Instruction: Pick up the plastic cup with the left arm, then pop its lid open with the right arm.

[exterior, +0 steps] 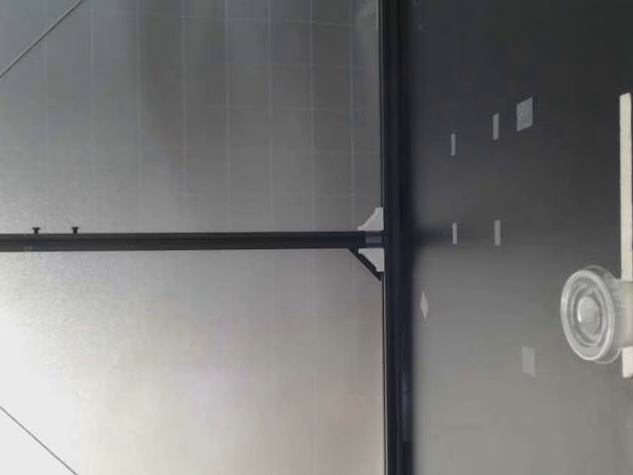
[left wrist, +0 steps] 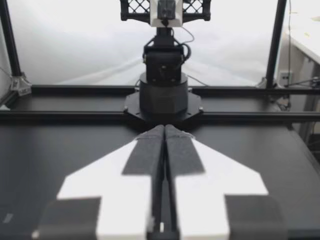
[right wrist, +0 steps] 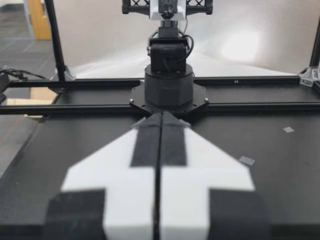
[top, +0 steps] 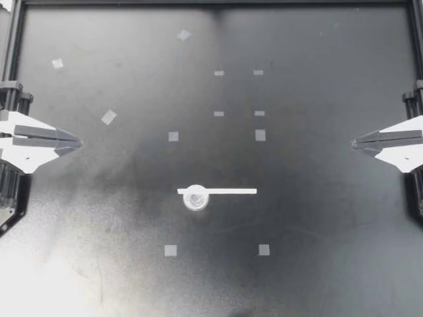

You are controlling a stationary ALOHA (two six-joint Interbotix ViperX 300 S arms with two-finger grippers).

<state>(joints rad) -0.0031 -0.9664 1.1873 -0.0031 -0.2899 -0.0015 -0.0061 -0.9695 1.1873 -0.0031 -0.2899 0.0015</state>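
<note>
Both arms run off the sides of the top view, leaving only my left tool (top: 78, 141) and my right tool (top: 355, 141), each with a stub of wrist. The clear round container (top: 196, 197) in the middle of the worktop (top: 330, 264) is too faint to tell cup from lid. Whether it lies over or under the white strip (top: 228, 191) cannot be told. From table height, the strip (exterior: 625, 178) is cut by the picture's edge. In both wrist views the tool's near end is blurred and cropped, and the facing arm (left wrist: 164, 85) loses its upper part.
</note>
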